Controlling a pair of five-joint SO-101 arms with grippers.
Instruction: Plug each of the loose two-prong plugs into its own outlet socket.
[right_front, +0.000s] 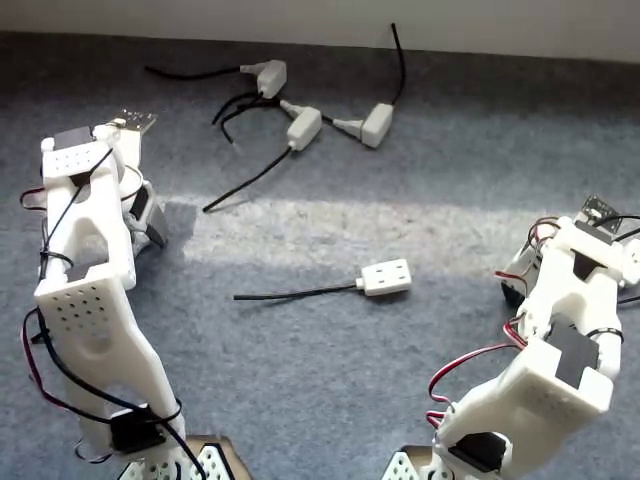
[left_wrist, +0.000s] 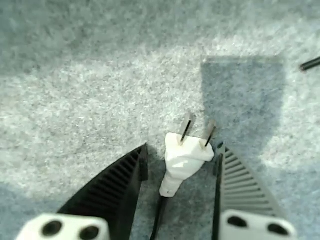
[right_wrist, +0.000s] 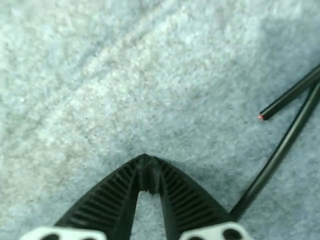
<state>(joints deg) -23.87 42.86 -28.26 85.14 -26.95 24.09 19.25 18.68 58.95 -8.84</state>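
In the high view, a free white outlet socket (right_front: 385, 277) is lying at the middle of the grey desk (right_front: 300, 390), its black cord trailing left. Far beyond it, three other sockets (right_front: 303, 127) are lying close together, each apparently with a plug already seated. The left arm (right_front: 85, 250) is standing at the left and the right arm (right_front: 570, 330) at the right.

In the left wrist view, the loose two-prong plug (left_wrist: 186, 155) is lying flat on the desk between the spread jaws of the left gripper (left_wrist: 182, 148), prongs pointing away. One finger is being shown just beside the plug body and the other apart from it, so nothing is being gripped.

The plug is being judged light, hard and smooth, with thin prongs that could bend. Its flat white body behind the prongs is being judged the best place to take hold, not the cord.

In the right wrist view, the right gripper (right_wrist: 149, 172) is being held closed and empty, near two black cords (right_wrist: 285, 145). The free socket is likely to slide unless it is steadied.
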